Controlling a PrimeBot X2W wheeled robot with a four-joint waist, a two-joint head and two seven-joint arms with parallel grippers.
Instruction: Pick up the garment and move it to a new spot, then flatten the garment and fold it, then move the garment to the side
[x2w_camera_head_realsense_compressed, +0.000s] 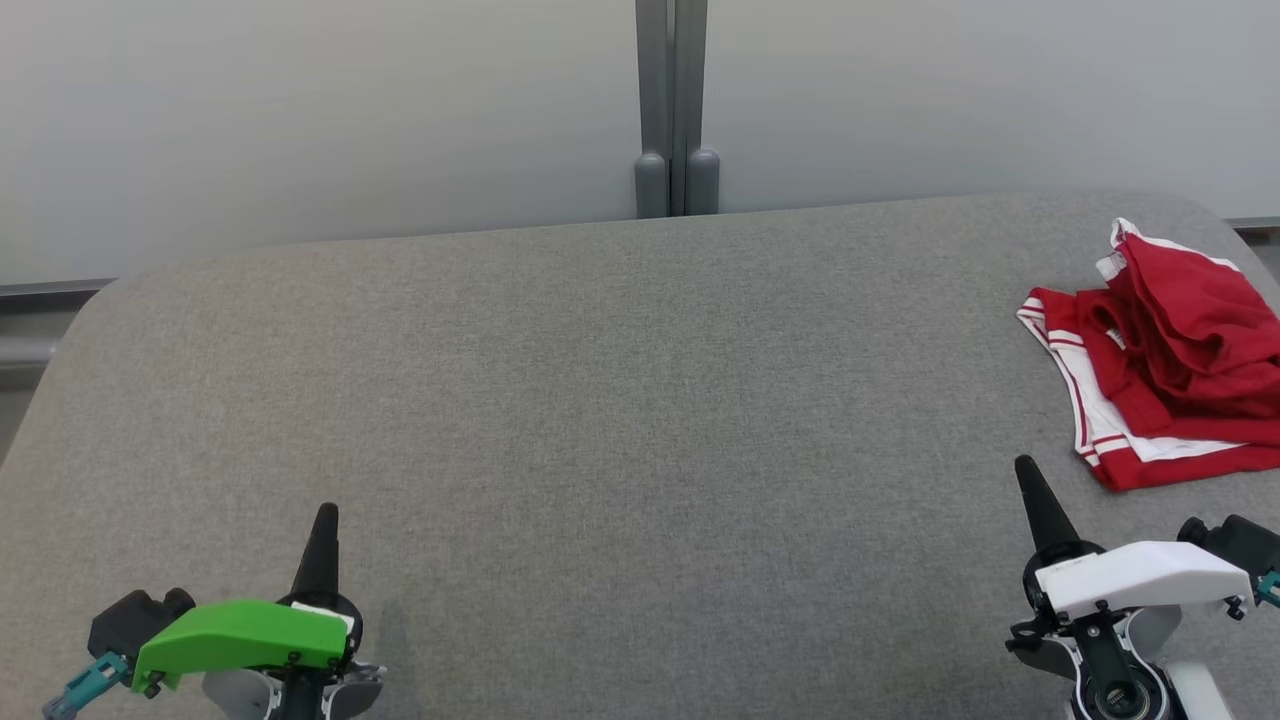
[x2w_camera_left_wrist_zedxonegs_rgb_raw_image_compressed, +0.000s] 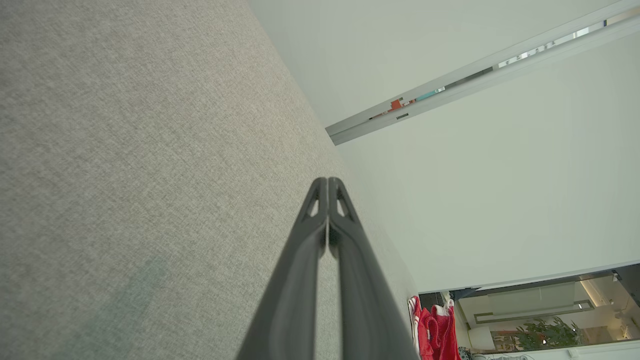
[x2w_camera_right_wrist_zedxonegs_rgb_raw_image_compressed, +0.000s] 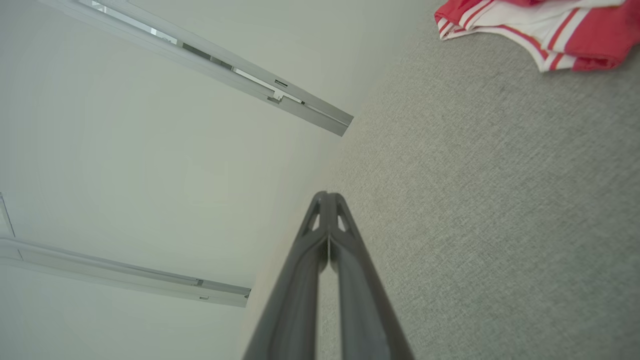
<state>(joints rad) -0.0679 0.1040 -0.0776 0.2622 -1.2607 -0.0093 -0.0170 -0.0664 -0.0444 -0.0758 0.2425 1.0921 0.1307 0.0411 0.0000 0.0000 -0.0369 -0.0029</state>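
Left end effector (x2w_camera_head_realsense_compressed: 326, 515): at the lower left of the head view, under a green cover (x2w_camera_head_realsense_compressed: 240, 635). Its two dark fingers are pressed together into one point and hold nothing; the left wrist view (x2w_camera_left_wrist_zedxonegs_rgb_raw_image_compressed: 327, 181) shows no gap at the tips.
Right end effector (x2w_camera_head_realsense_compressed: 1024, 468): at the lower right, under a white cover (x2w_camera_head_realsense_compressed: 1140, 575). Its fingers are also pressed together and empty (x2w_camera_right_wrist_zedxonegs_rgb_raw_image_compressed: 327, 195), and they point past the left side of the garment and stay apart from it.
Garment (x2w_camera_head_realsense_compressed: 1170, 370): red with white bands and thin red stripes. It lies crumpled at the far right side of the desk and runs out of the head view at the right edge.
Desk (x2w_camera_head_realsense_compressed: 620, 400): covered with grey woven fabric, with rounded far corners.
Room: pale wall panels (x2w_camera_head_realsense_compressed: 300, 120) stand just behind the desk and are joined by a grey post (x2w_camera_head_realsense_compressed: 675, 110) in the middle.
Further room: in the left wrist view a green plant (x2w_camera_left_wrist_zedxonegs_rgb_raw_image_compressed: 545, 335) shows beyond the garment (x2w_camera_left_wrist_zedxonegs_rgb_raw_image_compressed: 435, 325).
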